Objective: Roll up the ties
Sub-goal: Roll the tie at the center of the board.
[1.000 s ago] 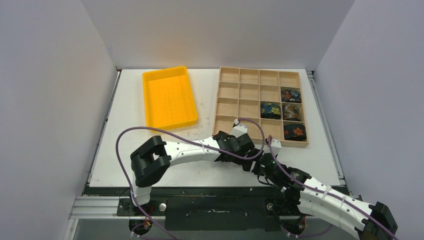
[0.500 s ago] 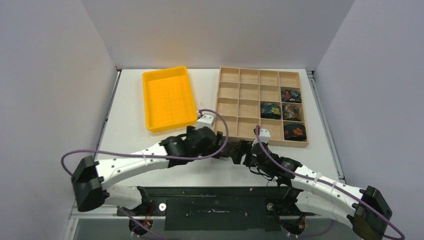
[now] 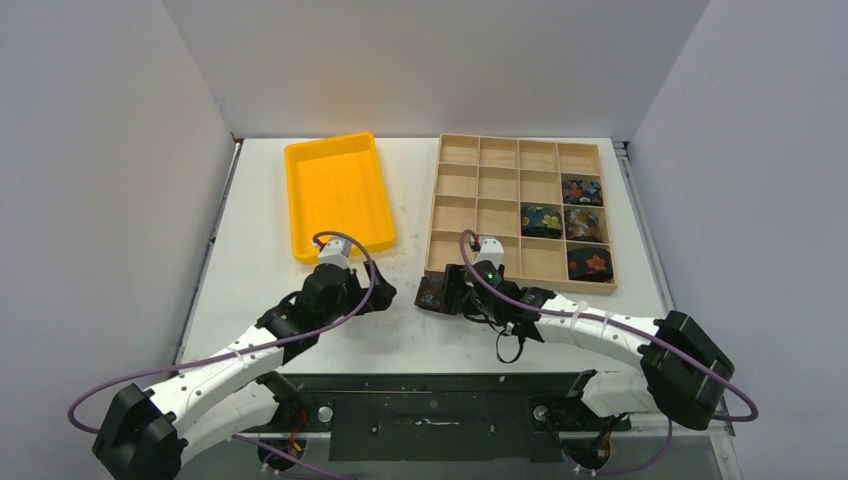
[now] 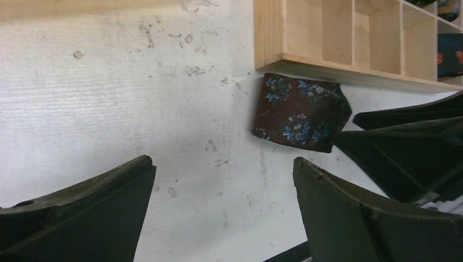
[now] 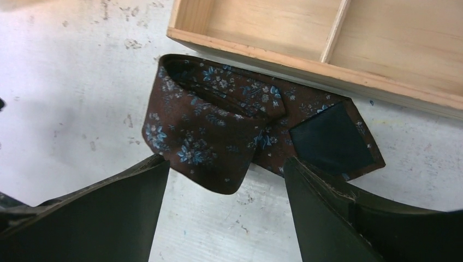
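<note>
A brown tie with blue flowers (image 5: 229, 131), rolled into a loose coil, lies on the table against the near left corner of the wooden tray (image 3: 450, 265). It also shows in the top view (image 3: 432, 293) and the left wrist view (image 4: 297, 112). My right gripper (image 5: 224, 169) is open and empty, its tips at the coil's near edge. My left gripper (image 4: 221, 169) is open and empty, over bare table left of the coil. Several rolled ties (image 3: 583, 190) fill cells at the tray's right.
A yellow bin (image 3: 338, 195) stands at the back left. The wooden tray's other cells (image 3: 498, 183) hold nothing. Purple cables loop off both arms. The table's near edge is just behind both grippers.
The left arm has swung back to the left, away from the tie. The right arm has reached left, and the rolled tie now lies free on the table at the tray's corner.
</note>
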